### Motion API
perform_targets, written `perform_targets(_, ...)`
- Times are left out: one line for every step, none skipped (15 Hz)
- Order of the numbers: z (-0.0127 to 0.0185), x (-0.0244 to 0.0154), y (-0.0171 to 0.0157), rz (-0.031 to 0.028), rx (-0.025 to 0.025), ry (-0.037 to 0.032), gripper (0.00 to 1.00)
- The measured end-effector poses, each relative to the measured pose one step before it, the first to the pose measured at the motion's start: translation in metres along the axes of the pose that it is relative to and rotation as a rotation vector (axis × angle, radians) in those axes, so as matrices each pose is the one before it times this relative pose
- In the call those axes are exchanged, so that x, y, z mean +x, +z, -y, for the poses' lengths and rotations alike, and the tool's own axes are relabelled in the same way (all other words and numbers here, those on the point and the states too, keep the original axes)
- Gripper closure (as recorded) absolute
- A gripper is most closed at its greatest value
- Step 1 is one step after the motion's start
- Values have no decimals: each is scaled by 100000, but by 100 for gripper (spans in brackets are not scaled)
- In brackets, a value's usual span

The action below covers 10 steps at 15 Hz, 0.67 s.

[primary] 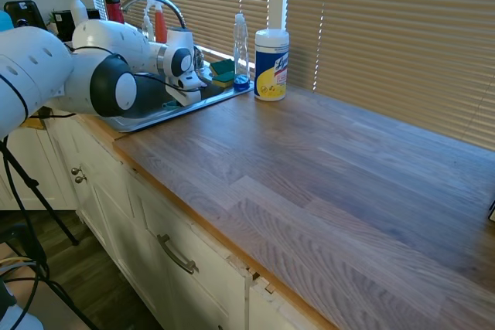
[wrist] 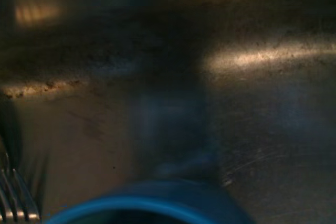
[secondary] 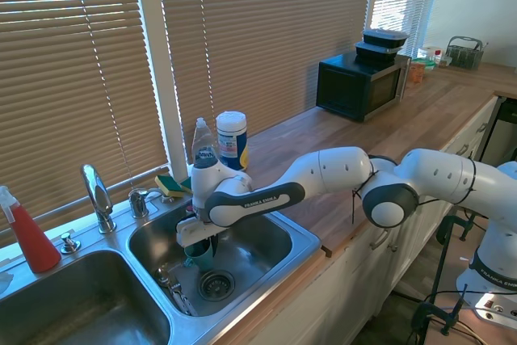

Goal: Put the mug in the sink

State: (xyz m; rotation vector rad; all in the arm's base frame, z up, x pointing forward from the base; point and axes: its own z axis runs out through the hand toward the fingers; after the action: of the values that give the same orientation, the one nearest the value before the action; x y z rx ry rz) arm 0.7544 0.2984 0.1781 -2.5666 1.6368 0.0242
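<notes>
In the second exterior view the teal-blue mug [secondary: 195, 258] hangs upright, low inside the right basin of the steel sink [secondary: 303, 240], just above the basin floor and beside the drain [secondary: 215, 284]. My gripper [secondary: 202, 246] reaches down into that basin and is shut on the mug's rim. From the first exterior view the arm covers the basin, so the mug is mostly hidden there and only a small teal patch of it shows just below the gripper. The wrist view is blurred, with the mug's blue rim [wrist: 142, 207] along its bottom edge over the scratched sink floor.
A curved chrome faucet [secondary: 95, 191] stands behind the basins. Green-and-yellow sponges [secondary: 168, 185], a dish soap bottle [secondary: 202, 145] and a wipes canister [secondary: 231, 140] line the back rim. A fork [secondary: 174, 288] lies on the basin floor. A red spray bottle [secondary: 28, 236] stands far left.
</notes>
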Motion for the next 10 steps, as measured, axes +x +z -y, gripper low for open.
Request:
perform_targets(-2,10,163,8,38,3,0)
perform_targets(36,-35,40,-2,219,-53,0)
perform_targets(69,-44,-85,-6,371,-42,0)
perform_targets(73,-23,-199,6,285,15,0)
perform_targets(59,-28,-252,19,11,103,0)
perform_targets(77,-27,-272,-1,247,106,0)
perform_targets(117,-56,-377,-20,530,31,0)
perform_targets(138,-36,-487,-26,573,70,0)
perform_targets(137,4,-576,-23,502,155,0)
perform_targets(150,75,-689,-105,580,433,0)
